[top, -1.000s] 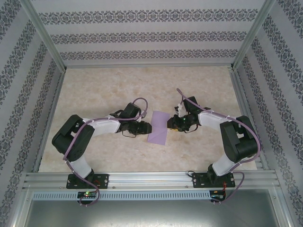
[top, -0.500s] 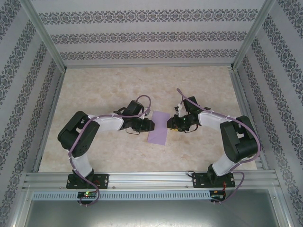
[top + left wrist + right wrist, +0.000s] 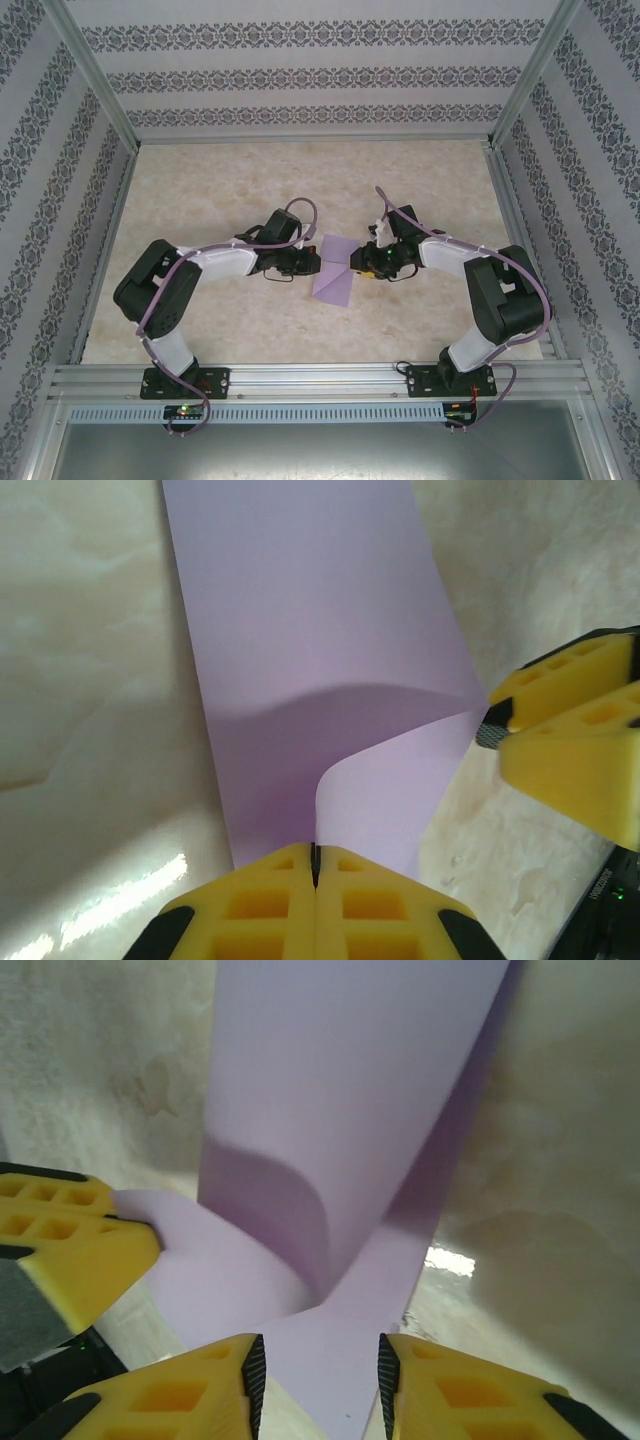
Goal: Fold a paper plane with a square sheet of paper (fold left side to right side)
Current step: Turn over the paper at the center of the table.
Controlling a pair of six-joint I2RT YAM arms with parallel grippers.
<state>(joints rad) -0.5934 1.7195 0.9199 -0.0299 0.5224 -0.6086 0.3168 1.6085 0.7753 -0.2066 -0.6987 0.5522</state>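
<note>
Top external view: a square sheet of paper (image 3: pixel 334 284), plain lilac, lies near the middle of a pale marbled table (image 3: pixel 220 190). Its near part is lifted and bent, so the outline looks uneven rather than square. The left gripper (image 3: pixel 314 262) sits at the sheet's 9 o'clock edge. The right gripper (image 3: pixel 357 262) sits at its 3 o'clock edge. The two face each other across the far half of the paper. Patterned walls (image 3: pixel 300 75) stand around the table.

Left wrist view: the left gripper's yellow fingers (image 3: pixel 260 915) are pressed tightly together at 6 o'clock in the picture. A curled-up edge of the sheet is pinched in the seam between them. From that pinch the paper curves down and runs flat along the table towards 12 o'clock. At 3 o'clock the right gripper meets a raised, pointed corner of the sheet.

Right wrist view: the right gripper's yellow fingers (image 3: pixel 470 1395) sit at 6 o'clock and stand a moderate way apart. The paper lies in the gap between them, and the gap is far wider than the thin sheet. Whether either pad touches the paper cannot be told. The sheet stretches away towards 12 o'clock with a soft fold rising in it. At 9 o'clock the left gripper holds the lifted edge.
</note>
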